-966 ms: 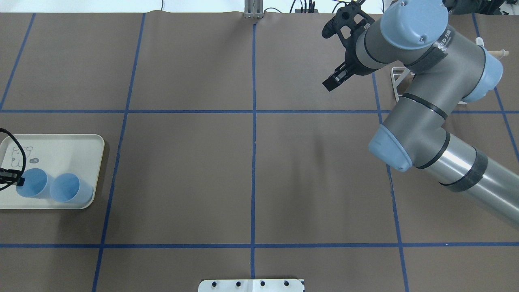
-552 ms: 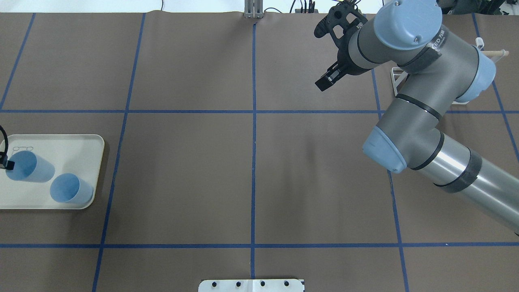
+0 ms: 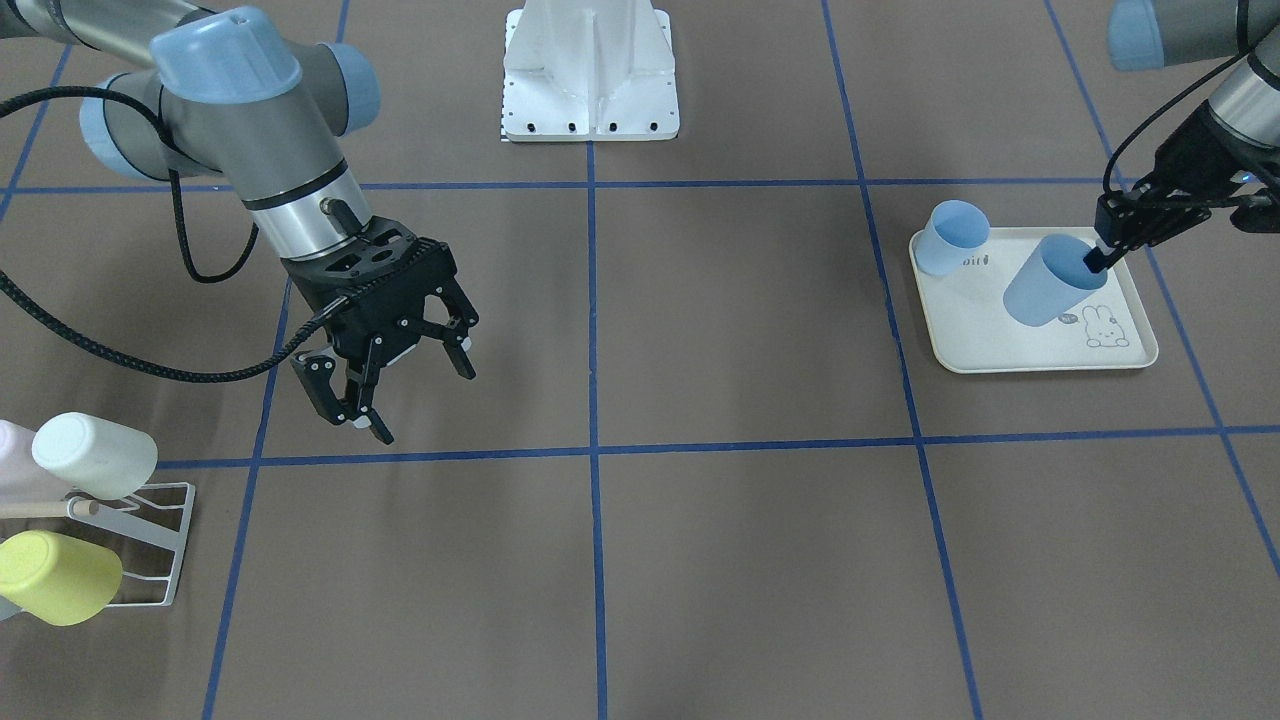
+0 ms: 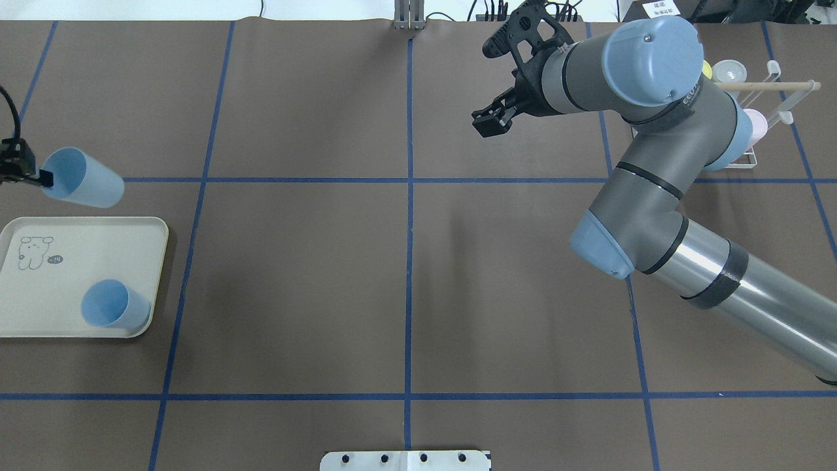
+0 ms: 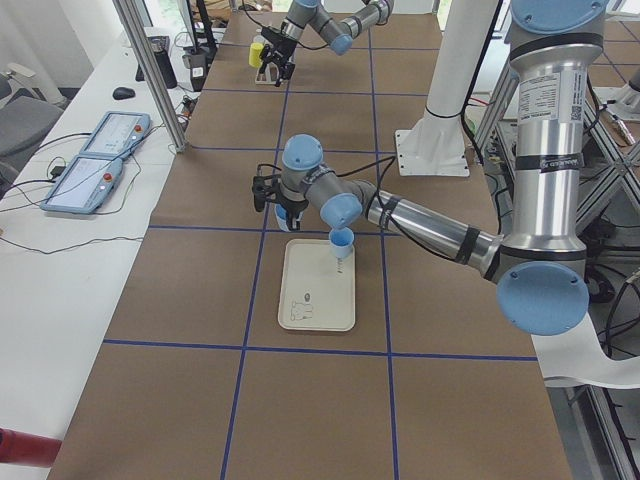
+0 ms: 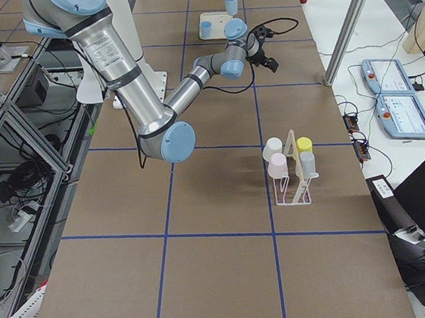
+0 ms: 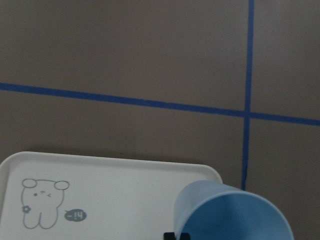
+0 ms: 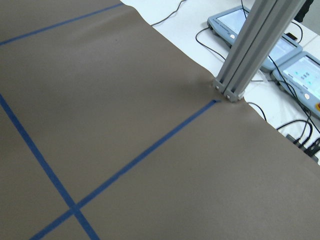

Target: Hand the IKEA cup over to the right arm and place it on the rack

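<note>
My left gripper (image 3: 1096, 260) is shut on the rim of a light-blue IKEA cup (image 3: 1050, 285), which hangs tilted above the cream tray (image 3: 1040, 348). From overhead the cup (image 4: 84, 178) lies just past the tray's (image 4: 65, 261) far edge, with the left gripper (image 4: 43, 176) at the view's left side. A second blue cup (image 4: 111, 305) stands on the tray. The right arm's black gripper (image 3: 400, 388) hovers open and empty above the table left of the rack (image 3: 150, 540). The white wire rack (image 4: 778, 98) holds several cups on its prongs.
A white cup (image 3: 95, 455) and a yellow cup (image 3: 55, 577) sit on the rack. The white robot base plate (image 3: 590, 110) is at the table's robot side. An aluminium post (image 4: 409, 16) stands at the far edge. Blue tape lines grid the brown mat.
The left gripper has lifted one blue cup off the tray and carried it past the tray's far edge. The right arm has swung its gripper leftward, uncovering the rack.
</note>
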`<state>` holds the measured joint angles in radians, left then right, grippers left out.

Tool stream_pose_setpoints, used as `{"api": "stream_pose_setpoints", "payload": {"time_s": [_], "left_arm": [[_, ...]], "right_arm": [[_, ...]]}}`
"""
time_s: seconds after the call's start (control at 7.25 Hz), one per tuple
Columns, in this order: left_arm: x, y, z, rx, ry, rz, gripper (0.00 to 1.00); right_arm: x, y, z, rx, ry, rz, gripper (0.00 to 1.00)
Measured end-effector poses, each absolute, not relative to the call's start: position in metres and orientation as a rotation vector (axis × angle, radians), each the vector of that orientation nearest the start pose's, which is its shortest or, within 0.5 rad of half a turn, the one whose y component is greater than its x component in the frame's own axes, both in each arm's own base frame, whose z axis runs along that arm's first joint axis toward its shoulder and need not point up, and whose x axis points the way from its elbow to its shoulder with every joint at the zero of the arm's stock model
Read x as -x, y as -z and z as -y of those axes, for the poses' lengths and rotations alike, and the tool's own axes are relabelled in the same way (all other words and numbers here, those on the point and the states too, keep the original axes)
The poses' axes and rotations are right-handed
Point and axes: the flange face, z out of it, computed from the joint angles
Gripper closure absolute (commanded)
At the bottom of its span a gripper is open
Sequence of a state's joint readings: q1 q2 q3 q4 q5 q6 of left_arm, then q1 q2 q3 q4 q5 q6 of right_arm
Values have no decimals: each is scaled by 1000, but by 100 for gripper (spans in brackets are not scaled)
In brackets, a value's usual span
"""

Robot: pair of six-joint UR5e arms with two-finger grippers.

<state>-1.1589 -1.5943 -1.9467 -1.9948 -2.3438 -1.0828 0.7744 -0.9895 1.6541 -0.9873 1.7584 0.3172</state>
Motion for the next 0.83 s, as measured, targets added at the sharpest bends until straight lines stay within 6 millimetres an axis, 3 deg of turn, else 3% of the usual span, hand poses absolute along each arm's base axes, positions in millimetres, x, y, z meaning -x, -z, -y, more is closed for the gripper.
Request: {"api": "stream_pose_setpoints", "payload": {"time_s": [0.28, 0.55, 0.83], "left_arm": [[-152, -327, 500, 41, 450, -1208, 100], [-163, -252, 514, 146, 566, -1309, 100], [-177, -196, 520, 238, 606, -1370, 100]], "right_arm": [[421, -194, 533, -1100, 492, 849, 1], [450, -162, 516, -1153, 495, 881, 1], [473, -136, 503, -1192, 518, 922, 1]]}}
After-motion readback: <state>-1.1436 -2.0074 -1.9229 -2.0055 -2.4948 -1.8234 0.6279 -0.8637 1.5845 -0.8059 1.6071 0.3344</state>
